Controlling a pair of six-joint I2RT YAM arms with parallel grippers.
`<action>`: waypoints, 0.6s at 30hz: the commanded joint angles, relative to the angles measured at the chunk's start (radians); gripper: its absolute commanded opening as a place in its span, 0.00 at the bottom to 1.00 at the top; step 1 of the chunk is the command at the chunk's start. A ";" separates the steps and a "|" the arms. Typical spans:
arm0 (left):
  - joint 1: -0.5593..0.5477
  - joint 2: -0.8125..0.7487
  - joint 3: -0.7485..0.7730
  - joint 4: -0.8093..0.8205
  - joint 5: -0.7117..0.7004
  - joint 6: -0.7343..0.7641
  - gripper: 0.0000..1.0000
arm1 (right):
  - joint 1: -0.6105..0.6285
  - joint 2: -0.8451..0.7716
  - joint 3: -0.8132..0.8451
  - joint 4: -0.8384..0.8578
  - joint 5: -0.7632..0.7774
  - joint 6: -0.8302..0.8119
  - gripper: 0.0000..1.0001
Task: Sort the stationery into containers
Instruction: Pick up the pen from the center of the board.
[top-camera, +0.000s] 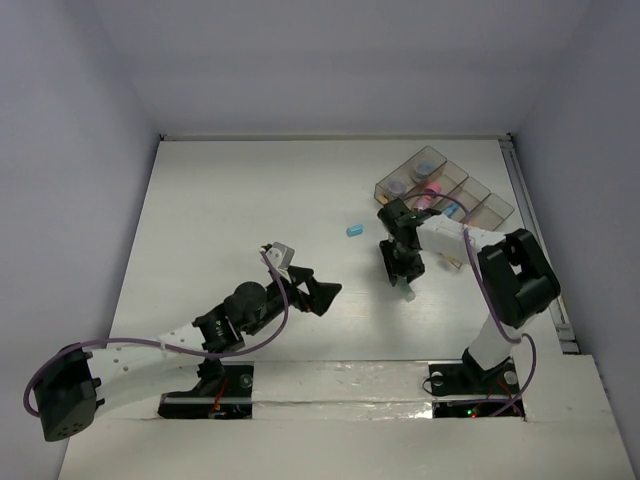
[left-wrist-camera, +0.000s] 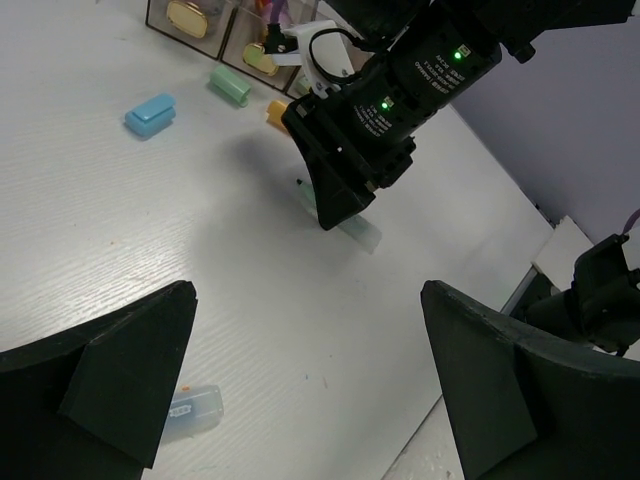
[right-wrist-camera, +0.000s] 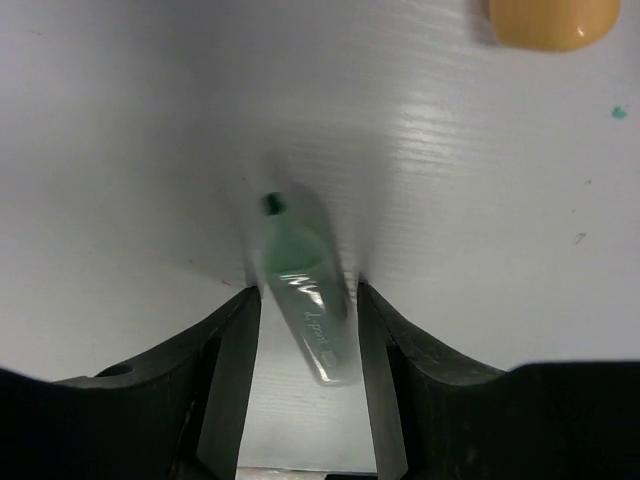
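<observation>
My right gripper (right-wrist-camera: 306, 290) points down at the table, its jaws open and straddling a pale green marker (right-wrist-camera: 315, 322) with slim gaps on both sides. From above, that gripper (top-camera: 405, 283) stands just in front of the containers (top-camera: 383, 183), a smoky divided tray holding pink and blue pieces. A blue marker (top-camera: 354, 231) lies left of the tray. My left gripper (top-camera: 322, 293) hovers wide open at mid-table with nothing between its fingers. The left wrist view shows the blue marker (left-wrist-camera: 150, 113), a green marker (left-wrist-camera: 229, 85), an orange one (left-wrist-camera: 276, 112) and a clear-capped marker (left-wrist-camera: 195, 410).
An orange marker (right-wrist-camera: 553, 20) lies just beyond my right gripper. The tray sits at the far right by the table's right rail (top-camera: 535, 235). White walls close in the table on three sides. Both arm bases stand at the near edge.
</observation>
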 joint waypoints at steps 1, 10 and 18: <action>0.002 -0.011 0.031 0.022 -0.010 0.014 0.94 | 0.005 0.019 0.048 0.027 0.003 -0.030 0.49; 0.002 0.049 0.037 0.056 0.041 0.008 0.82 | 0.005 0.038 0.043 0.079 -0.003 -0.049 0.14; 0.002 0.170 0.079 0.117 0.133 -0.044 0.78 | 0.043 -0.243 0.020 0.231 -0.061 0.035 0.06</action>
